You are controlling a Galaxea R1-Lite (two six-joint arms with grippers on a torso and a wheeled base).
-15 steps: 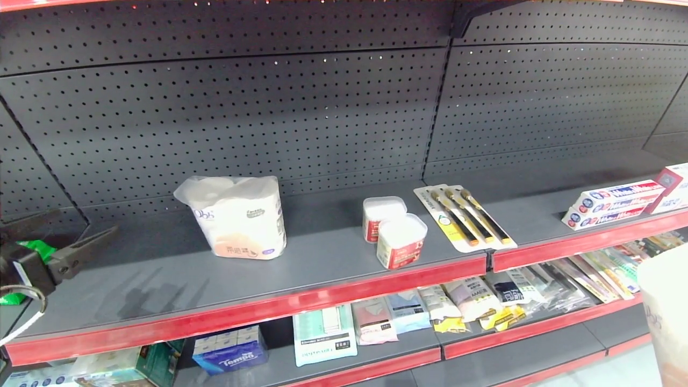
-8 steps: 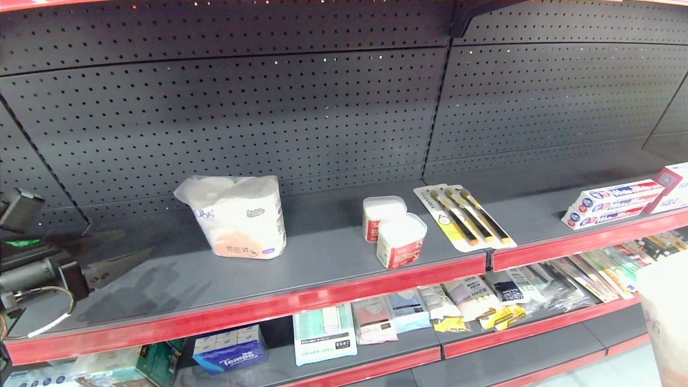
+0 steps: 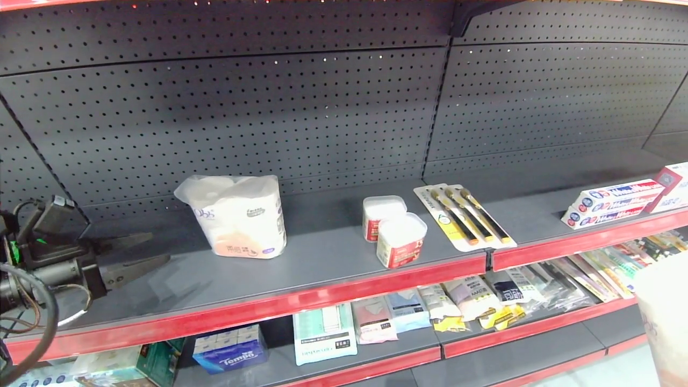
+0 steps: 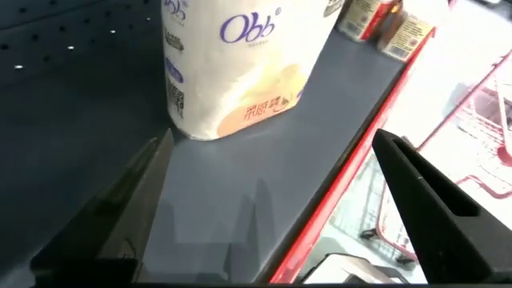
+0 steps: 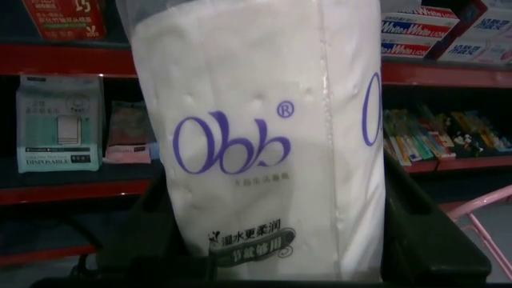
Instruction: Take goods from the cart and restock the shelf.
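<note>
A white toilet paper pack (image 3: pixel 239 217) (image 4: pixel 240 64) stands upright on the grey shelf (image 3: pixel 301 258), left of its middle. My left gripper (image 3: pixel 159 248) (image 4: pixel 272 140) hovers just above the shelf to the pack's left, open and empty, with the fingers pointing at the pack. A second pack of the same kind (image 5: pixel 264 136) is clamped in my right gripper (image 5: pixel 288 232); its dark fingers (image 5: pixel 152 232) press both sides. That held pack (image 3: pixel 664 317) shows at the lower right edge of the head view, below and in front of the shelf.
Two red-and-white tubs (image 3: pixel 395 231), toothbrush cards (image 3: pixel 465 215) and toothpaste boxes (image 3: pixel 618 204) occupy the shelf's right half. The lower shelf (image 3: pixel 376 320) holds packets and tissue boxes. A red cart frame (image 4: pixel 480 144) stands beside the shelf. Bare shelf lies around the standing pack.
My left gripper has moved in from the left edge toward the standing pack, staying open. The held pack at the lower right has sunk slightly.
</note>
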